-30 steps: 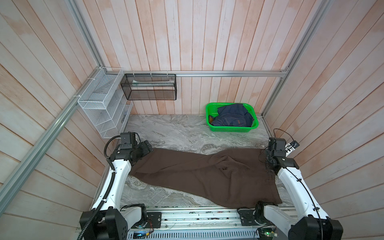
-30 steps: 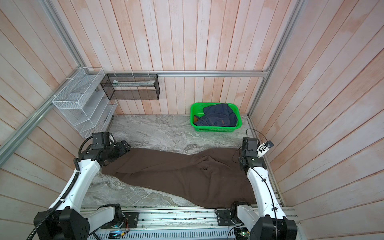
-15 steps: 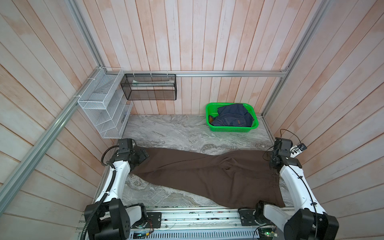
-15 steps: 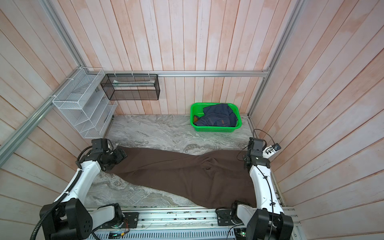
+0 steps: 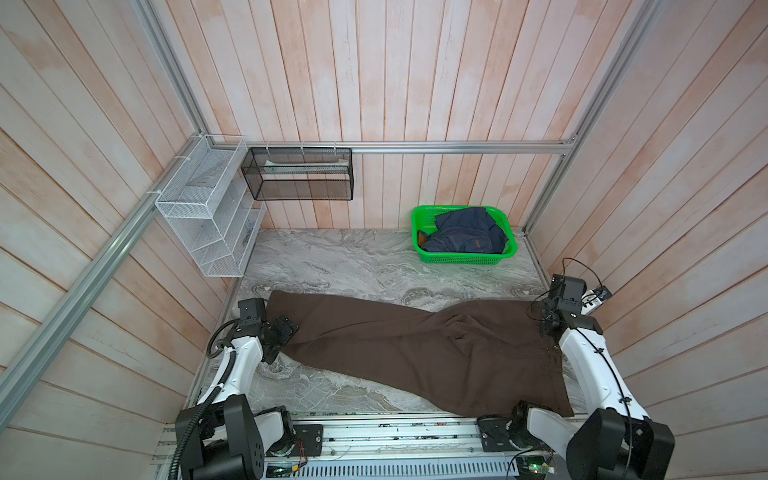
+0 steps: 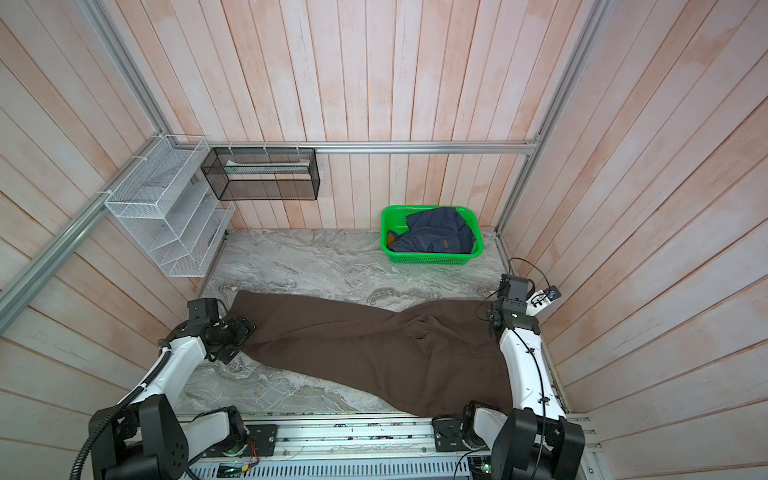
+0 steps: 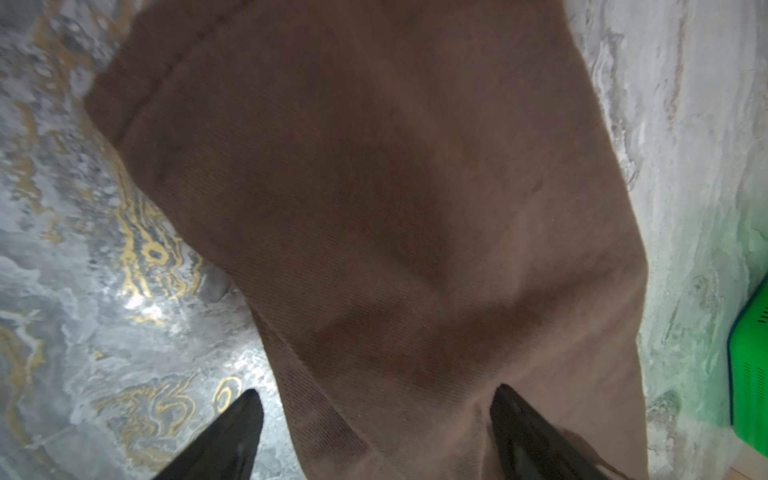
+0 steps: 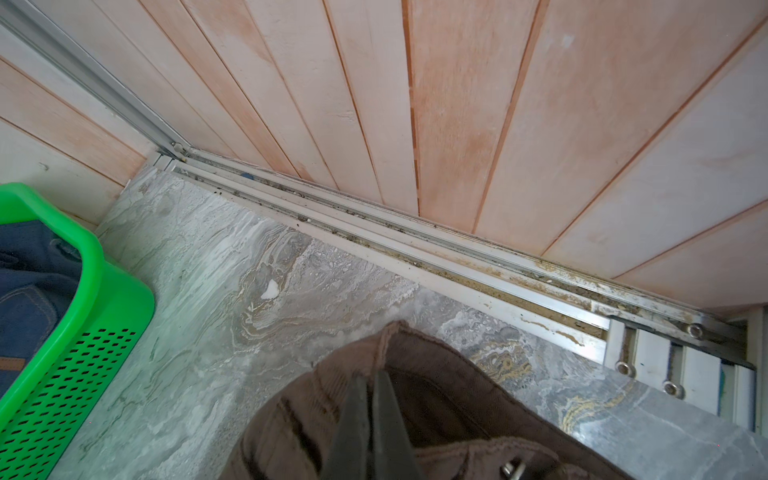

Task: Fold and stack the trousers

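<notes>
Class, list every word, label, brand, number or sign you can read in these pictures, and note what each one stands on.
No text can be read in any view.
The tan patch on the denim garment in the green basket: too small to read.
On the trousers: no label or print shows.

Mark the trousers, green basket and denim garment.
trousers [image 5: 415, 349]: in a top view, mid-leg fabric.
green basket [image 5: 461, 259]: in a top view, front perforated wall.
denim garment [image 5: 465, 232]: in a top view, middle of bundle.
</notes>
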